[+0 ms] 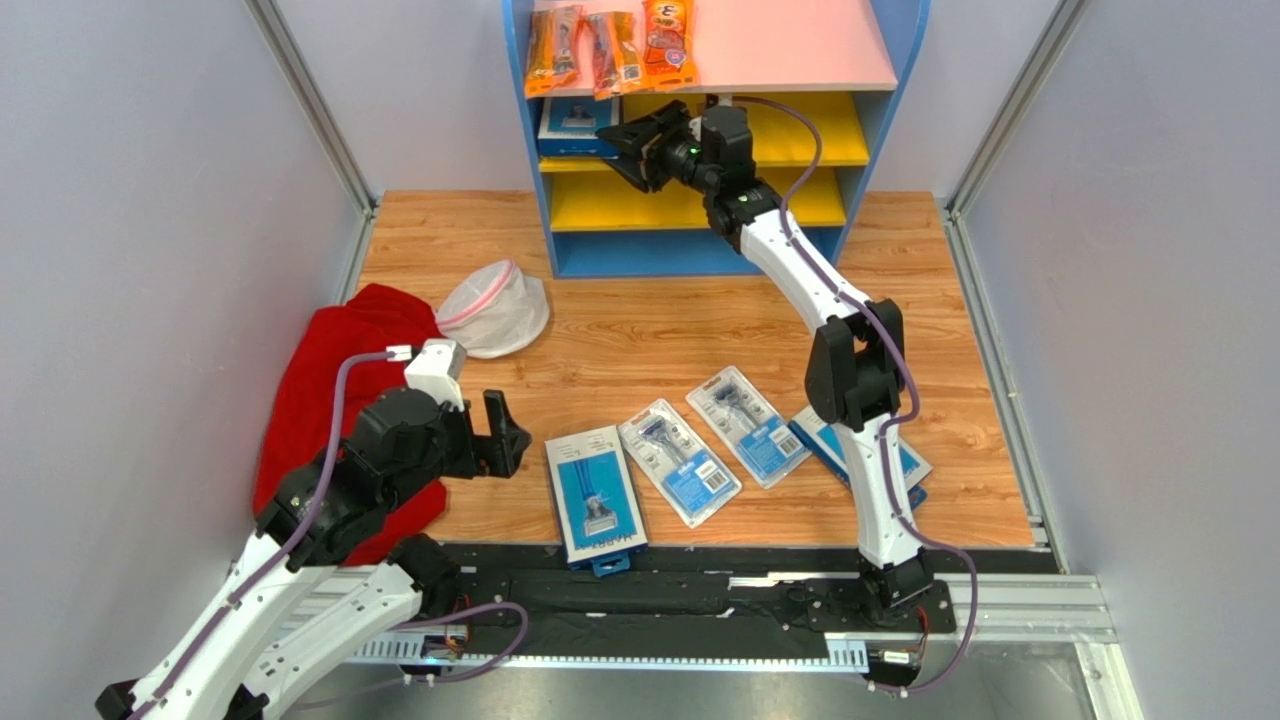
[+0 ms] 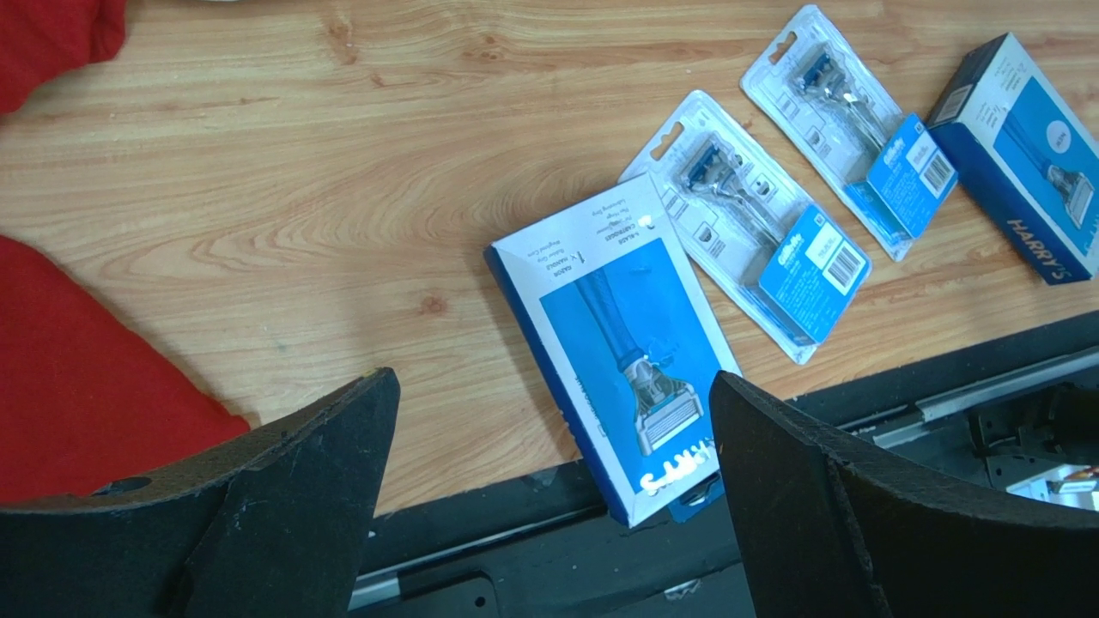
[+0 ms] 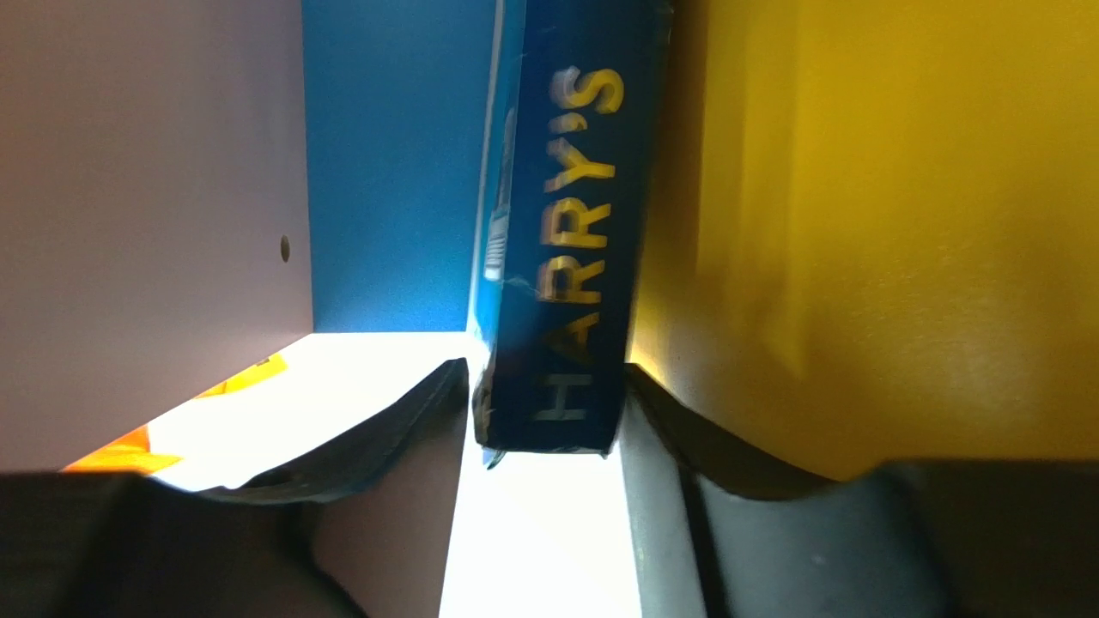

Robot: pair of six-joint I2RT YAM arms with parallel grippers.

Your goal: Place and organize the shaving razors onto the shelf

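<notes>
Now, razor pack (image 3: 561,258) inside shelf (image 1: 781,45)

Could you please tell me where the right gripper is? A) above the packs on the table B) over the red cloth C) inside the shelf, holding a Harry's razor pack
C: the right gripper reaches into the shelf, closed on a blue Harry's razor pack.

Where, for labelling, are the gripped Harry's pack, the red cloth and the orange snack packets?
Harry's pack (image 3: 561,258), right wrist view, lettered edge.
red cloth (image 1: 301,398), top external view, left part.
orange snack packets (image 1: 669,38), top external view, rightmost packet.
</notes>
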